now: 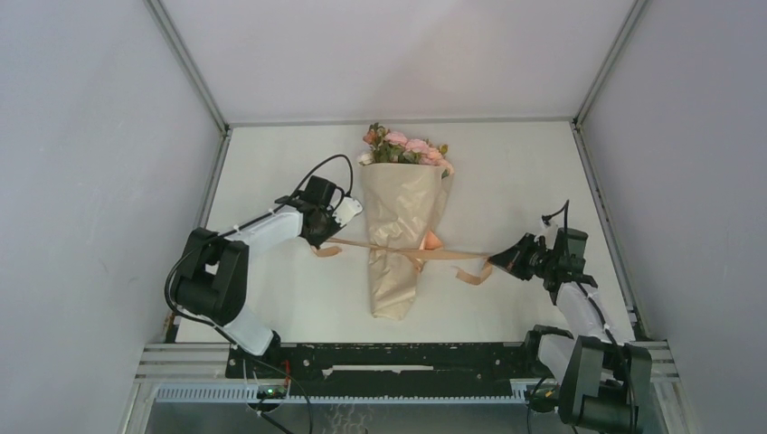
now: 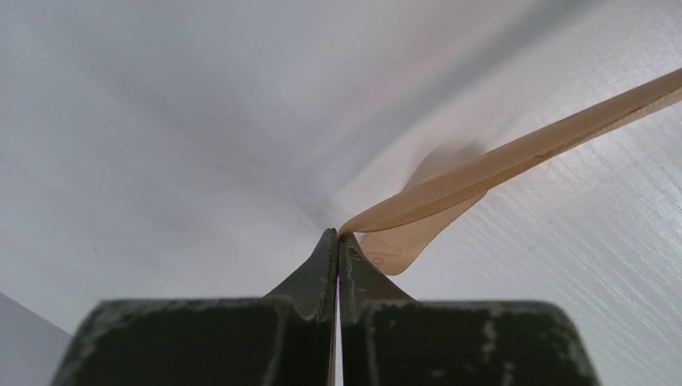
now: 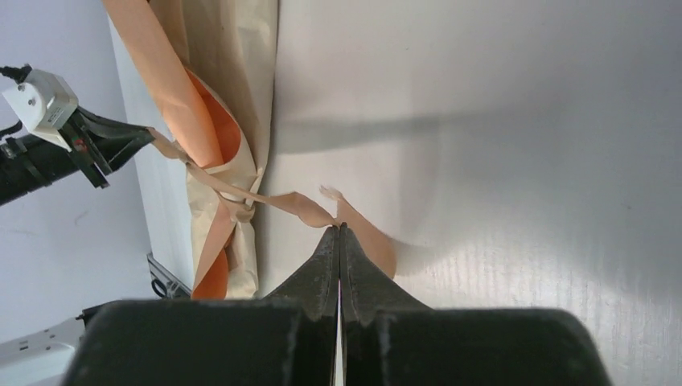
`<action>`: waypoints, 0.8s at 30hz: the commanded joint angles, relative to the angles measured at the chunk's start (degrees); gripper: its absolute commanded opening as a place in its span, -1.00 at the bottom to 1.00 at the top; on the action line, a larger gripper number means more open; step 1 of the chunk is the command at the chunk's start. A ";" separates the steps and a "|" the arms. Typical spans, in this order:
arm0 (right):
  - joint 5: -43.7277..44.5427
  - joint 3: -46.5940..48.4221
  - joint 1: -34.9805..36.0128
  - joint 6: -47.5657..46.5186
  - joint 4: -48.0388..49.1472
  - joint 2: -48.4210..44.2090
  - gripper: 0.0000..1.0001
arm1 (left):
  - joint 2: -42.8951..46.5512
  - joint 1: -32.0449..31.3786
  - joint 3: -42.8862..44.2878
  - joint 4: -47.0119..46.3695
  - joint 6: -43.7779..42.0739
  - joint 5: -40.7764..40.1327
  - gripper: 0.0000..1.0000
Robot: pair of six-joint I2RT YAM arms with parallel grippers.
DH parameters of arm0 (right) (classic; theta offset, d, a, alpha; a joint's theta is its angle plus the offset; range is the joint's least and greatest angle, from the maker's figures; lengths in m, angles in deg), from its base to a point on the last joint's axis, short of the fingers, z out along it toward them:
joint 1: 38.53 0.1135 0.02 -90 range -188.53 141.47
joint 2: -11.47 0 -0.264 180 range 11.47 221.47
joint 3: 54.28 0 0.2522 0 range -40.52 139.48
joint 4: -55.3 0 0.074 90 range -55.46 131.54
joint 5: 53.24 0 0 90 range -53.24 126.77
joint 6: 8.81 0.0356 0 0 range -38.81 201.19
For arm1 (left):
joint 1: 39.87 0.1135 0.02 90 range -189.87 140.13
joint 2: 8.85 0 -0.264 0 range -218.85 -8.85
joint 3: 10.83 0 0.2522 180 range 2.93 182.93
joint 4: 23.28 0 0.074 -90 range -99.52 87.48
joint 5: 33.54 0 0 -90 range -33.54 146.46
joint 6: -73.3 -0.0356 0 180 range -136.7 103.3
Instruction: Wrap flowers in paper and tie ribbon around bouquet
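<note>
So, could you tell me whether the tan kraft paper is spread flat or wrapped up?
Wrapped: the tan kraft paper forms a cone around the pink flowers, cinched by the peach ribbon.

flowers point(image 1: 403, 146) in paper point(image 1: 398, 226) | ribbon point(image 1: 457, 255) across paper, probably around | on table point(image 1: 271, 163)

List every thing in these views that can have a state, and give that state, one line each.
flowers: wrapped, blooms poking out of the paper's far end.
paper: rolled into a cone around the flowers, lying flat.
ribbon: knotted around the paper's middle, stretched sideways to both grippers.
left gripper: shut on the ribbon.
right gripper: shut on the ribbon.
</note>
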 commanded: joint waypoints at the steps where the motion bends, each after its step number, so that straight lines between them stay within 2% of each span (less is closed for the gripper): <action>1: 3.28 1.54 2.99 -3.43 -3.23 -2.34 -1.00 | 3.78 0.33 -1.00 -0.52 -0.63 4.22 -1.00; 2: 5.14 2.48 5.28 -3.95 -5.20 -1.99 -0.96 | 4.31 0.23 -1.02 -0.02 -0.24 7.13 -1.00; 3: 7.12 3.60 7.57 -4.28 -7.32 -1.50 -0.70 | 4.65 0.12 -1.00 0.34 0.07 9.59 -1.00; 4: 9.36 4.95 9.92 -4.51 -9.77 -1.46 -0.31 | 4.89 0.05 -0.97 0.65 0.56 11.12 -1.00; 5: 11.91 6.60 13.15 -4.37 -11.63 -1.81 0.35 | 4.91 0.07 -0.89 0.82 1.11 12.22 -1.00; 6: 14.58 7.81 16.30 -4.18 -13.13 -2.47 0.85 | 4.83 0.09 -0.85 1.07 1.36 13.11 -1.00; 7: 17.65 9.11 18.68 -3.78 -14.47 -3.40 0.97 | 4.79 0.09 -0.86 1.16 1.39 13.62 -1.00; 11: 25.47 12.64 26.29 -3.91 -13.25 -3.31 0.99 | 4.71 0.09 -1.26 1.16 0.74 13.96 -1.00; 14: 26.69 17.56 29.65 -8.87 -15.56 5.91 0.99 | 4.70 0.09 -1.27 1.16 0.86 14.22 -1.00; 17: 29.55 26.40 34.44 -15.58 -23.12 17.21 0.99 | 5.01 0.09 -1.54 1.16 0.57 14.54 -1.00; 19: 32.86 30.37 40.87 -21.26 -24.87 19.97 0.99 | 5.41 0.09 -1.74 1.07 0.12 14.57 -1.00; 21: 33.64 31.08 44.41 -27.84 -23.28 20.74 0.99 | 6.00 0.09 -2.05 0.67 -0.09 14.58 -1.00; 24: 33.35 30.54 45.85 -35.93 -19.57 22.70 0.99 | 6.67 0.09 -2.09 0.12 -0.18 14.77 -1.00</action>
